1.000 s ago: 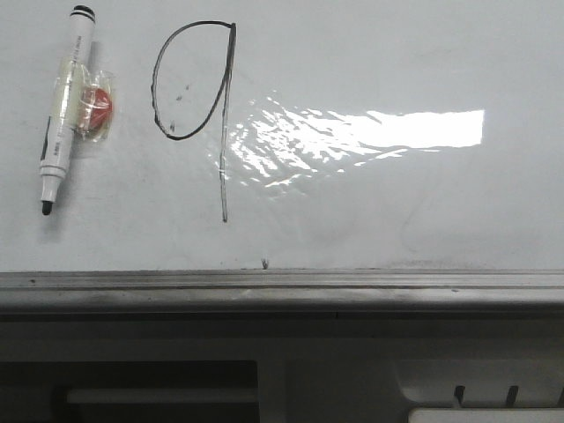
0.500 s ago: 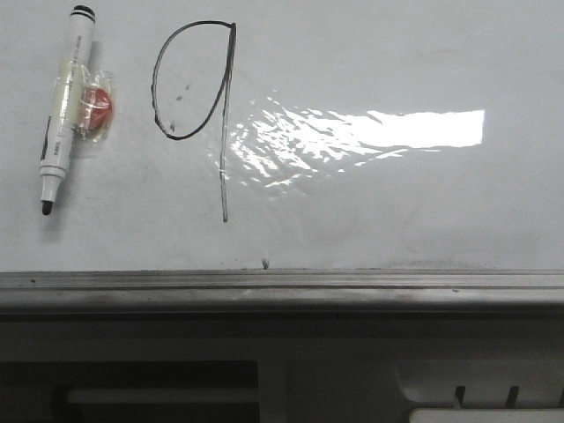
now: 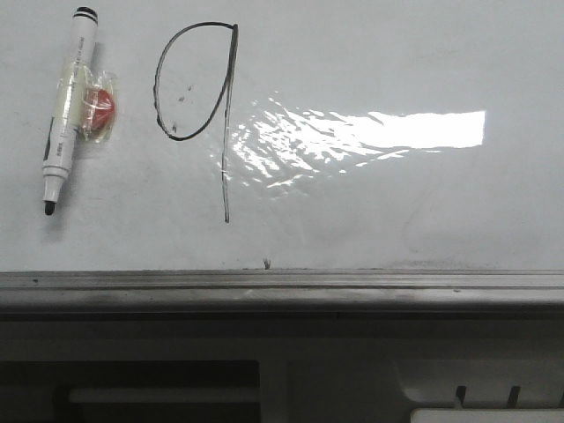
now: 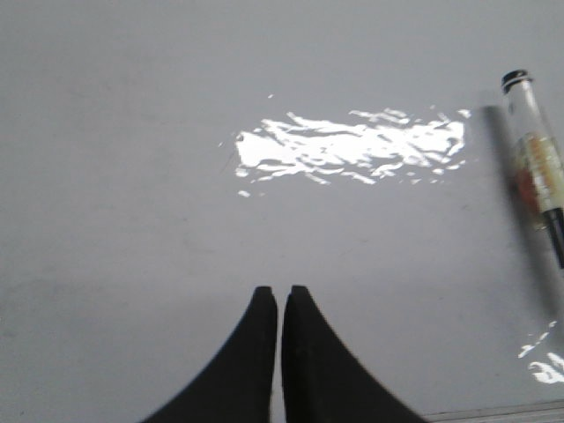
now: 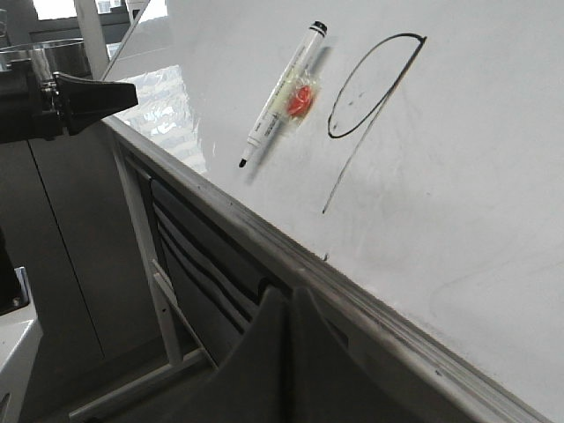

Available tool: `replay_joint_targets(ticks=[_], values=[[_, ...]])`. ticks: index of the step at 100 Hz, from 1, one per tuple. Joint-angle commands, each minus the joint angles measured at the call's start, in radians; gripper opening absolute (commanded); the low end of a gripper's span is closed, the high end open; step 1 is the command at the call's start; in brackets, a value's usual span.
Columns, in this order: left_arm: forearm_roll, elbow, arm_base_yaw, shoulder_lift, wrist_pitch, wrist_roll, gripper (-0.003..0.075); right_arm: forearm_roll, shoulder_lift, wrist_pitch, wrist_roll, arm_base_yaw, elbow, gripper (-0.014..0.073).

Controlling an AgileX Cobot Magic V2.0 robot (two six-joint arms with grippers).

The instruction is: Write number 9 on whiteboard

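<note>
The number 9 is drawn in thin black line on the whiteboard, left of the glare; it also shows in the right wrist view. A white marker with tape and a red piece lies on the board left of the 9, tip toward the rail; it shows too in the left wrist view and the right wrist view. My left gripper is shut and empty over bare board, apart from the marker. My right gripper is shut and empty, off the board below the rail.
A grey metal rail runs along the board's near edge. Below it is a dark frame with white bars. The left arm's dark fingers show beyond the board's edge in the right wrist view. Bright glare lies right of the 9.
The front view has shifted very slightly; the marker and 9 sit a few pixels to the right. Nothing else has moved.
</note>
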Motion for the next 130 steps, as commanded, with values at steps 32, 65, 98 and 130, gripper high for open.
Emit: replay_joint_targets(ticks=[32,65,98,130], values=[[-0.032,0.04,0.168,-0.028,0.131,-0.062,-0.002,-0.008,0.005,-0.081,-0.013,-0.001,-0.027,-0.0069],[-0.077,0.04,0.168,-0.028,0.198,-0.062,-0.002,-0.008,0.005,-0.081,-0.013,-0.001,-0.027,-0.0069],[-0.077,0.04,0.168,-0.028,0.198,-0.062,-0.002,-0.008,0.005,-0.081,-0.013,-0.001,-0.027,-0.0069],[-0.077,0.04,0.168,-0.028,0.198,-0.062,-0.002,-0.008,0.001,-0.147,-0.013,-0.001,0.043,-0.0069]])
